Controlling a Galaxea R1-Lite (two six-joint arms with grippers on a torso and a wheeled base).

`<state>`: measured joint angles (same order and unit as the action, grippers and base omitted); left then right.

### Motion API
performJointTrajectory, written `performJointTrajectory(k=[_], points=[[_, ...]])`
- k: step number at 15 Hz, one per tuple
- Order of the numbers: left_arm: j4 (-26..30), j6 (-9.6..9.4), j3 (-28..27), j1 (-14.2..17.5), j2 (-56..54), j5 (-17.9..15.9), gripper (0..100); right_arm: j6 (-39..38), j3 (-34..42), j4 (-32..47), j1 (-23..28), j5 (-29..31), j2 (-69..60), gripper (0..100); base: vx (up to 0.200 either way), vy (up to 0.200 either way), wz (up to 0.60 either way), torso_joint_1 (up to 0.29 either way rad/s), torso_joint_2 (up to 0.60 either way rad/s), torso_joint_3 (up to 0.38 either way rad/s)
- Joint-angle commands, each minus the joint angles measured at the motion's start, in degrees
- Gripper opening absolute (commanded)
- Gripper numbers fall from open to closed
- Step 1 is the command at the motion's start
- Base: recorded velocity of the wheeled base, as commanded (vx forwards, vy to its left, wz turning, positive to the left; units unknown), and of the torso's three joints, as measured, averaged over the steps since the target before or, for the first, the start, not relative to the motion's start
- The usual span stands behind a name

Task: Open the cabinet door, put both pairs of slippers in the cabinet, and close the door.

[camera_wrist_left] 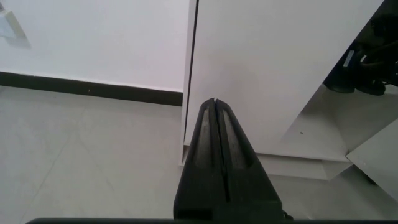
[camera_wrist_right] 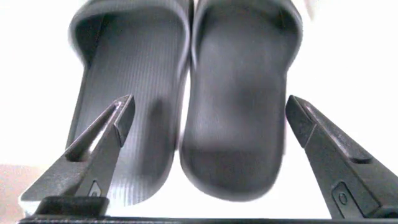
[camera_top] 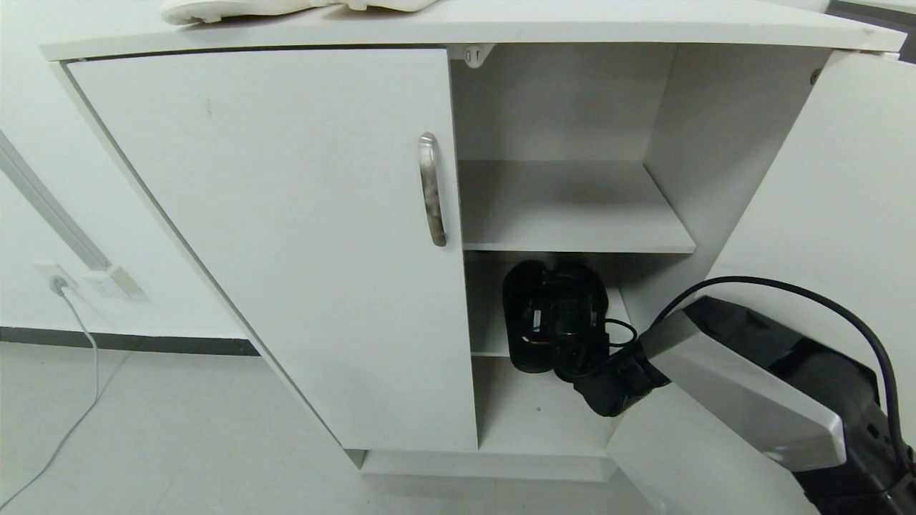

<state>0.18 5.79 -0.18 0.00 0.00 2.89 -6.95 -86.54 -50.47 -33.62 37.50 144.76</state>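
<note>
A pair of black slippers [camera_top: 551,315] lies side by side on the lower shelf inside the white cabinet [camera_top: 572,207], behind its open right door [camera_top: 844,200]. My right gripper [camera_wrist_right: 208,102] reaches into that compartment and stands open, one finger on each side of the black slippers [camera_wrist_right: 236,124], not closed on them. A pair of white slippers [camera_top: 286,7] rests on the cabinet top. The left door [camera_top: 272,236] with its metal handle [camera_top: 431,189] is closed. My left gripper [camera_wrist_left: 214,102] is shut and empty, low over the floor facing the left door [camera_wrist_left: 267,62].
The open right door hangs close beside my right arm. The middle shelf and the bottom compartment [camera_top: 537,408] hold nothing. A wall socket [camera_top: 54,282] with a cable trailing to the floor sits left of the cabinet.
</note>
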Motion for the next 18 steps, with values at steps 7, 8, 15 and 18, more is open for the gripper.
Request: performJointTrajectory(k=[7,8,15,18], points=[[-0.01,-0.08,0.01,0.00,0.09,0.01,0,0.27,28.53,-15.45,-4.79,0.47,-14.07,100,0.000,0.000,0.00,0.000,0.00,0.000],[-0.01,-0.17,0.01,0.00,0.09,-0.08,0,0.27,33.19,-17.29,-5.84,0.65,-15.92,100,0.000,0.000,0.00,0.000,0.00,0.000],[-0.01,-0.25,0.01,0.00,0.00,-0.16,0,0.44,46.99,-25.12,-8.65,1.79,-19.87,100,0.000,0.000,0.00,0.000,0.00,0.000],[-0.01,-0.25,0.01,0.00,0.09,-0.25,0,0.53,46.81,-25.12,-8.74,1.70,-19.61,100,0.000,0.000,0.00,0.000,0.00,0.000]])
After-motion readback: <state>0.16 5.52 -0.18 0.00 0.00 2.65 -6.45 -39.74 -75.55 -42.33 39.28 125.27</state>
